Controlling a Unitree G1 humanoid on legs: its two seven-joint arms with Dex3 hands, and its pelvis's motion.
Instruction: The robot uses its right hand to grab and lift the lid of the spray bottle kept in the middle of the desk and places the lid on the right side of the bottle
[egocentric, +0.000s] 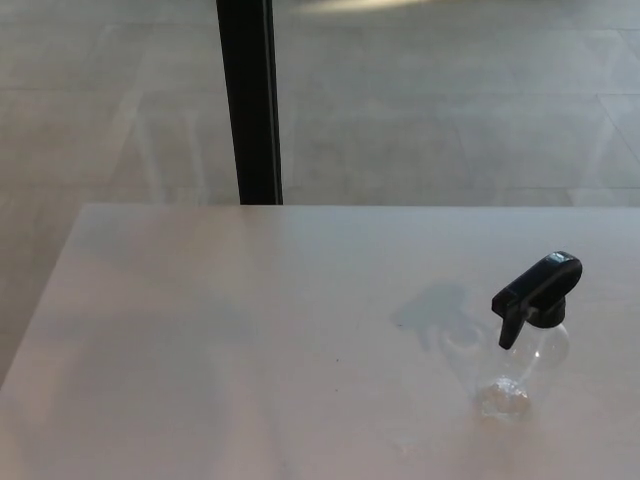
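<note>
We look down on a pale surface (200, 340) before a tiled floor (450, 100) and a dark post (250, 100). Neither hand shows, so we cannot tell the fingers' state. The clear bottle (525, 365) stands right of centre, its black lid (537, 290) on.

No lettering, label, brand mark or number can be read anywhere in the head view. The clear spray bottle (528, 365) carries no visible label, its black lid (537, 289) shows no legible marking, and the pale worktop (250, 340) bears no sign or print.
</note>
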